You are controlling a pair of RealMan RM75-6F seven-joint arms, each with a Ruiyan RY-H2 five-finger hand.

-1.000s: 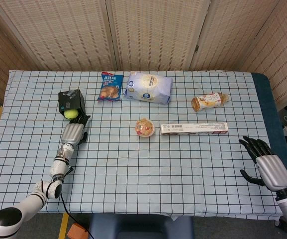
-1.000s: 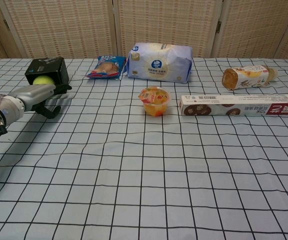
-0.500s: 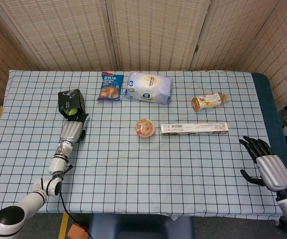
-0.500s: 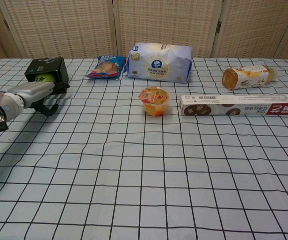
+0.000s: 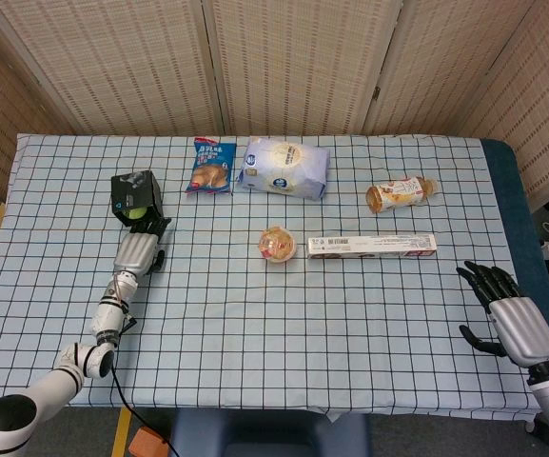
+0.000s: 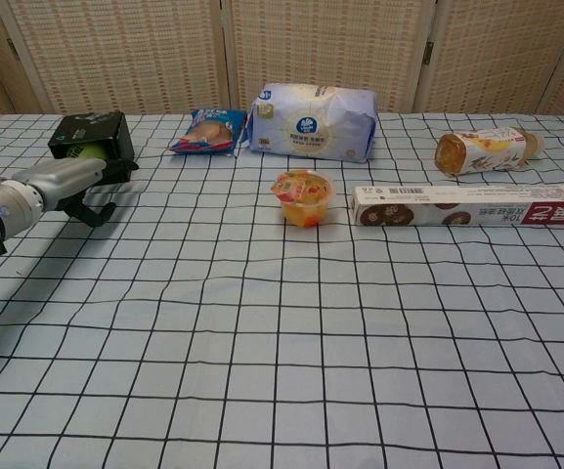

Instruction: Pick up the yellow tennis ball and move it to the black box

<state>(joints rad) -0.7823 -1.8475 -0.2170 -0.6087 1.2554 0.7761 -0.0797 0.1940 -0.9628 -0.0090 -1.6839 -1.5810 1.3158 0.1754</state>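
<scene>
Woven-reed screens back a bench [image 5: 350,314] under a blue-and-black checked cloth. Black box [image 5: 134,190] lies on its side at far left, open mouth facing near. Yellow tennis ball [image 5: 136,214] sits in that mouth; in chest view ball [image 6: 90,151] shows inside the box [image 6: 91,132], partly hidden by the hand.

Left hand [image 5: 139,249] reaches up to the box mouth, dark fingers [image 6: 115,172] at the opening just beside the ball. Cannot tell whether it is clamped on the ball or has let go: fingertips are small and overlap the ball in both views. Right hand [image 5: 504,307] hangs off the near right edge of the bench, fingers apart, holding nothing, well away from everything.

Other stuff, untouched: snack packet [image 5: 211,167] and pale purple tissue pack at far centre, bottle lying down [image 5: 401,194] at far right, fruit jelly cup [image 5: 278,243] in the middle, long biscuit box [image 5: 371,247] just right of the cup.

Progress, judged: pick and carry look done, ball is at or inside the box. Left: confirm release, pull the left hand clear without dragging the ball out.
</scene>
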